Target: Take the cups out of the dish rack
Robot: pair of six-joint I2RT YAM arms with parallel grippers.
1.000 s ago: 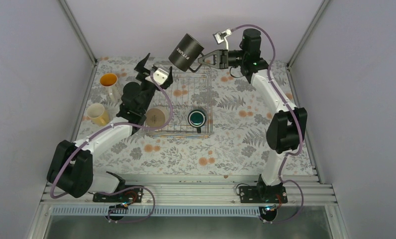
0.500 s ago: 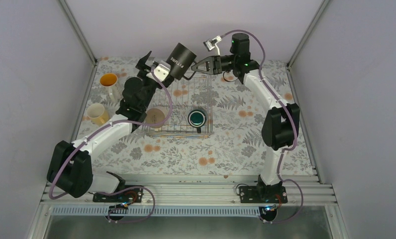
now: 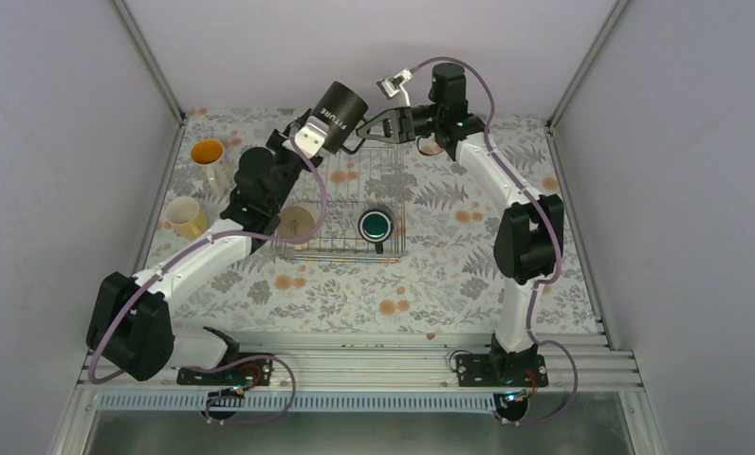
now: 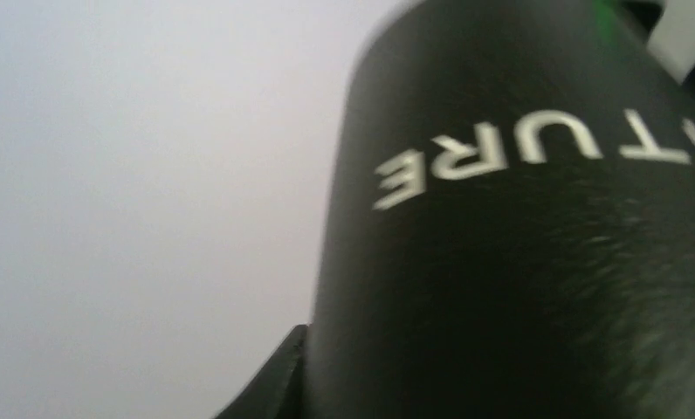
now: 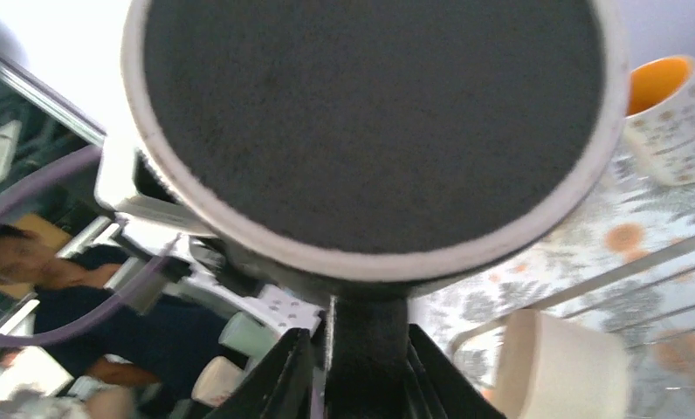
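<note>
At the near edge of the dish rack (image 3: 394,190) sit the tan mug (image 3: 297,223) and the green mug (image 3: 377,225). The flowered table (image 3: 487,256) runs wide to the rack's right. By the table's left edge stand the pale mug (image 3: 186,216) and the orange mug (image 3: 208,153). Above the rack's far rim, the right gripper (image 3: 366,131) clamps the handle of the tilted black mug (image 3: 340,112). The left gripper (image 3: 303,133) is right against that mug, but I cannot tell its grip.

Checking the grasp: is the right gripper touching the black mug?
Touching. In the right wrist view the right gripper pinches the black mug by its handle, fingers either side.
</note>
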